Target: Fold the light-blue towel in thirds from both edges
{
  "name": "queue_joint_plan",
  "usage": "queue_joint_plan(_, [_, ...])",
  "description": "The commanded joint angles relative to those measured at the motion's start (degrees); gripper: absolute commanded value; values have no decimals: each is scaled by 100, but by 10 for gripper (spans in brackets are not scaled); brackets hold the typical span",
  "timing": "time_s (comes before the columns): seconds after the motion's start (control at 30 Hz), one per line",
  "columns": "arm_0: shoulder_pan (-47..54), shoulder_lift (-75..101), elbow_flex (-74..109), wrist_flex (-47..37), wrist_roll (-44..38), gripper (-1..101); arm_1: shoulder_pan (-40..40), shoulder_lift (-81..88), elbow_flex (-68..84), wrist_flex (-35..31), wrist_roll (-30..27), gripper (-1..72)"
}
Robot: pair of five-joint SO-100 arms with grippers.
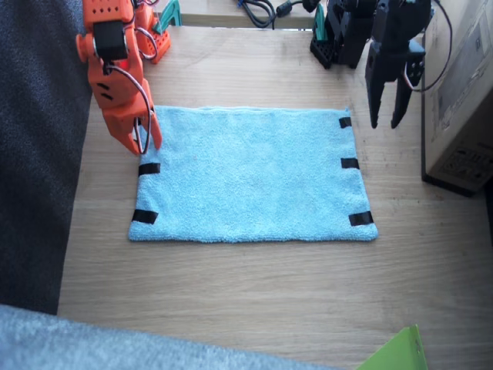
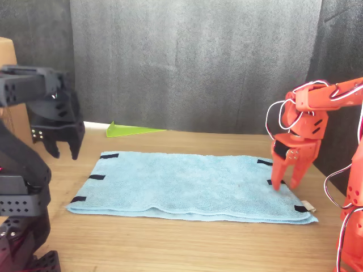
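The right arm's orange end effector stands over the light-blue towel, fingers pointing down with a narrow gap and nothing between them, at the short edge just by that edge's far tape strip. The towel lies flat and unfolded on the bench, its long axis running from one arm to the other. Beyond the towel's opposite short edge, the left arm's black end effector hangs above the bench just off the far corner, fingers parted and empty. Each short edge therefore has its own arm nearest.
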State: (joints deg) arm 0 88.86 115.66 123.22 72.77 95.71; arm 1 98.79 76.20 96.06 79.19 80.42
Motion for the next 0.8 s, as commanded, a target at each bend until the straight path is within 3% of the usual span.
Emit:
queue_joint_plan(0.0, [18, 114, 53, 70, 62, 222, -35, 114, -35, 62, 18, 230])
queue_joint_plan(0.77, [-62, 501, 360, 97, 185, 222, -211, -668, 0, -185, -167, 217])
